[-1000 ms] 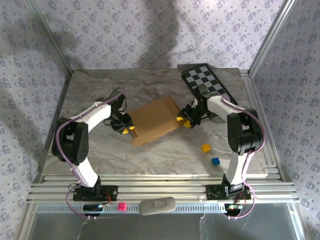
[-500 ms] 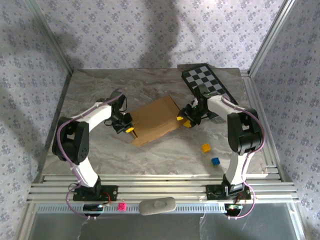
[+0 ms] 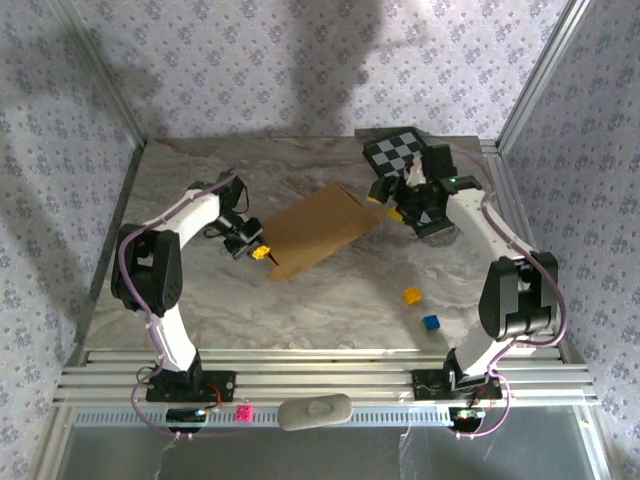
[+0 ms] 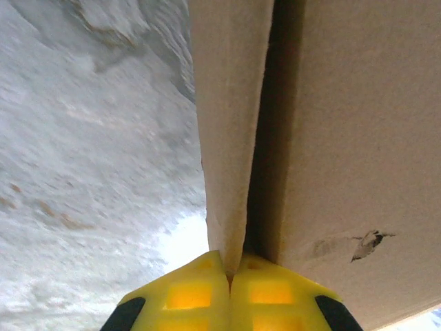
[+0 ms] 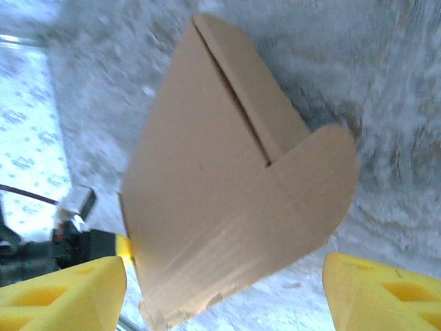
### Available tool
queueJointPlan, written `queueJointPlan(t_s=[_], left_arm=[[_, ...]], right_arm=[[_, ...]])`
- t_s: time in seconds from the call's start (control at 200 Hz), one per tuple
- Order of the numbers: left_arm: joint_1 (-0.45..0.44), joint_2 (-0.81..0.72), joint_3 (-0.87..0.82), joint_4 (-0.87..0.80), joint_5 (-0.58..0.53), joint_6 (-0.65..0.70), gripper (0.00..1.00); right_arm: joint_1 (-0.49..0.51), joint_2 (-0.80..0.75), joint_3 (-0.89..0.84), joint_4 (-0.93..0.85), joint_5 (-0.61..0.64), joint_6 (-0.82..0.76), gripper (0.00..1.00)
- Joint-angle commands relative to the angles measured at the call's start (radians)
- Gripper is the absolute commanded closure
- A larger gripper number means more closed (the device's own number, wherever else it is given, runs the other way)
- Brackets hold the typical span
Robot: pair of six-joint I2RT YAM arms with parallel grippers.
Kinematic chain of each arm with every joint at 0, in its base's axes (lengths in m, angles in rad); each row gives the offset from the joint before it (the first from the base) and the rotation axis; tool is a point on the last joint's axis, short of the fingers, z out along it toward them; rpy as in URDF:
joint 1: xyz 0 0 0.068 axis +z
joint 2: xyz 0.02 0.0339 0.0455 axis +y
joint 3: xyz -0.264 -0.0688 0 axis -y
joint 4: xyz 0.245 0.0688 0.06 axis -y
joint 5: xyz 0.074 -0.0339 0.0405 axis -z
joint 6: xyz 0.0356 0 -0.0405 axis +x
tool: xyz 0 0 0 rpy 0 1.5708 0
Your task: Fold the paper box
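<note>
On box point(image 4: 229, 138), left jaws seemingly tight

The paper box point(image 3: 318, 232) is plain brown cardboard, folded nearly flat. It lies slanted near the middle of the bench point(image 3: 300, 310), running from near-left to far-right. Its near-left corner is pinched in the closed left gripper point(image 4: 231, 274). There a thin flap point(image 4: 227, 124) stands edge-on beside a broad panel, with a dark gap between them. The panel bears a small tear. Seen from the right wrist, one corner of the box is rounded, with a slit running into it.
</note>
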Motion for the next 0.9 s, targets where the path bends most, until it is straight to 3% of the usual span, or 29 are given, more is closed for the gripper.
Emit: queueJointPlan(t_s=[0.0,0.18,0.315,0.455,0.635,0.695,0.81,0.895], left_arm=[[0.01,0.014,0.055,-0.103,0.192,0.016,1.0],[0.02,0.011,0.096,-0.151,0.329,0.026,1.0],[0.026,0.004,0.127,-0.237,0.345,0.086,1.0],[0.038,-0.011,0.077,-0.222,0.364,0.087,1.0],[0.04,-0.018,0.068,-0.218,0.372,0.093,1.0],[0.04,-0.021,0.062,-0.217,0.371,0.095,1.0],[0.04,-0.027,0.056,-0.218,0.37,0.099,1.0],[0.04,-0.034,0.053,-0.219,0.371,0.101,1.0]], right_arm=[[-0.067,0.017,-0.008,0.048,-0.079,0.053,0.22],[-0.163,0.02,0.027,0.006,-0.083,0.077,0.21],[-0.206,0.073,0.096,-0.047,-0.133,0.118,0.2],[-0.188,0.153,0.203,-0.16,-0.212,0.15,0.19],[-0.165,0.202,0.226,-0.151,-0.34,0.235,0.17],[-0.152,0.236,0.266,-0.212,-0.365,0.206,0.11],[-0.112,0.317,0.375,-0.377,-0.385,0.083,0.1],[-0.096,0.337,0.377,-0.367,-0.414,0.091,0.1]])
